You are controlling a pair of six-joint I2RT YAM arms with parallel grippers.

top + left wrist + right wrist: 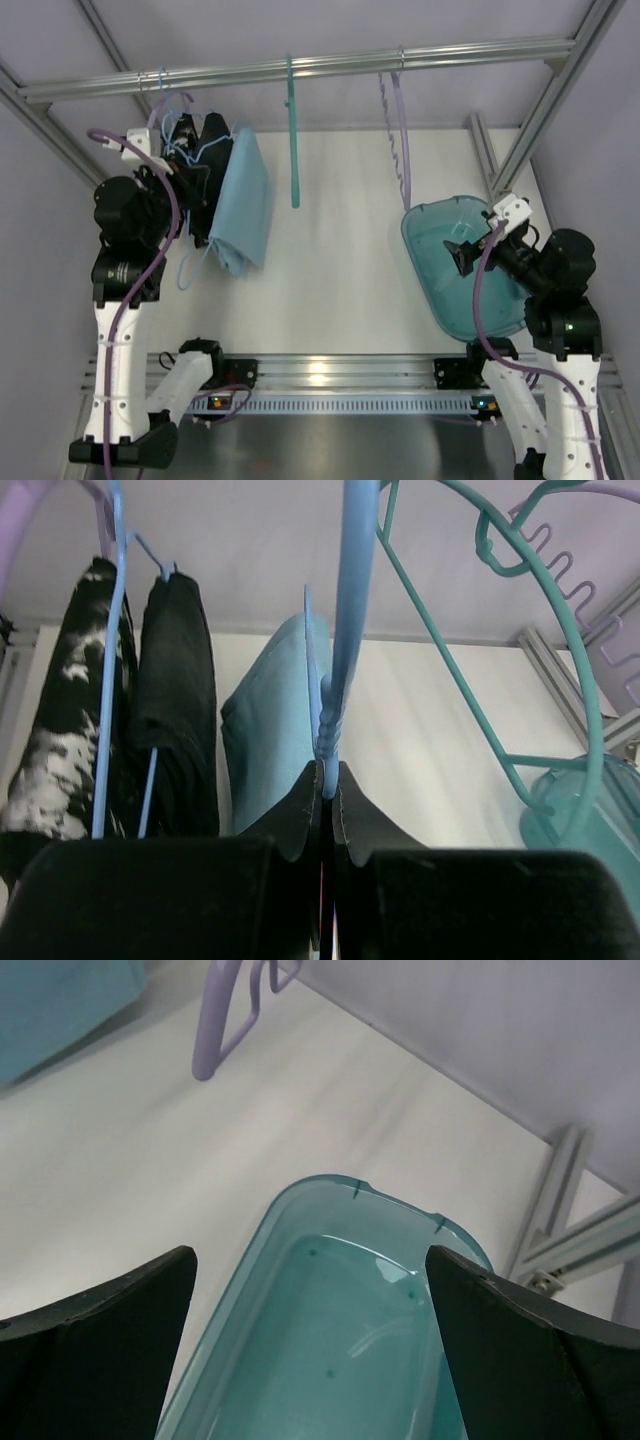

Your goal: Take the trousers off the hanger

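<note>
While left fingers pinch the hanger | trousers half hidden, seemingly draped on it | right fingers wide, empty

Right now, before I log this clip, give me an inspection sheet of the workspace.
Surface: white table; only the teal tub rests on it.
Job's things: trousers draped on the hanger, held off the rail.
Clutter: black garment, patterned garment, teal hanger, lilac hanger.
Grippers: left end effector shut on the hanger; right end effector open over the tub.
Cables: purple cables along left arm and right arm.
Surroundings: aluminium frame, grey walls.
</note>
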